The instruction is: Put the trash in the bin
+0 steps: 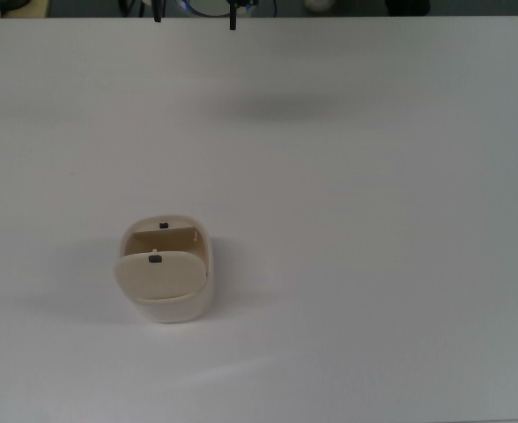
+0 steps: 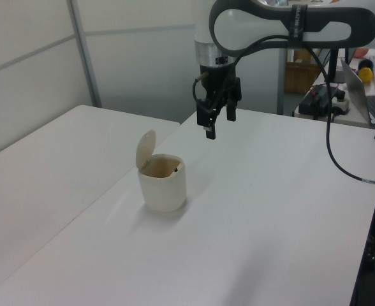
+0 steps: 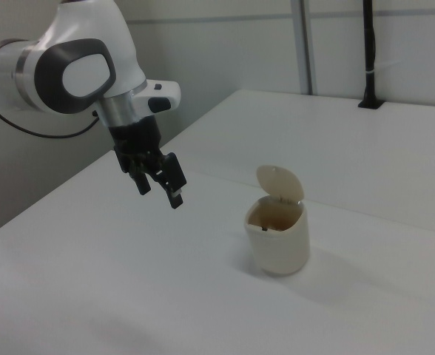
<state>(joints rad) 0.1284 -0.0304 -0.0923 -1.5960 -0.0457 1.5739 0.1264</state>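
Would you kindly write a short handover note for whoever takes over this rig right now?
Gripper: fingers open, nothing between them, hanging in the air above the table, away from the bin.
Bin: upright on the table, flap lid tipped up, mouth open.
Trash: no paper wad shows on the table or in the fingers; the inside of the bin is too dark to tell whether it lies there.
Done or left: cannot confirm from these views. Look into the bin before closing out the task.

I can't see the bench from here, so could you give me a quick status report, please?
Gripper open, empty, in the air away from the bin. Bin lid up. No trash visible on the table. Nothing in the way.
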